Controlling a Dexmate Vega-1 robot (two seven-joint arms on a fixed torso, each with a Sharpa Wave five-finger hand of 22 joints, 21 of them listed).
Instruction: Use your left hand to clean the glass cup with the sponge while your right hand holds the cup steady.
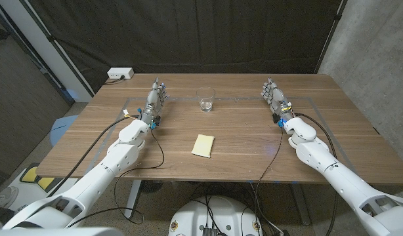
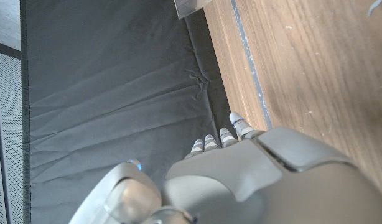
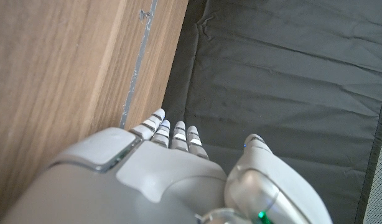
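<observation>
Clear round glass cup (image 1: 205, 99), flat yellow sponge (image 1: 203, 145)

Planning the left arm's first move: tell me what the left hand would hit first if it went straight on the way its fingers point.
Likely nothing on the table: the left hand points toward the table's far edge and the dark curtain beyond. The cup sits off to its side, though depth is unclear.

Left hand (image 1: 157, 98) and right hand (image 1: 274, 97) both empty, fingers extended
</observation>
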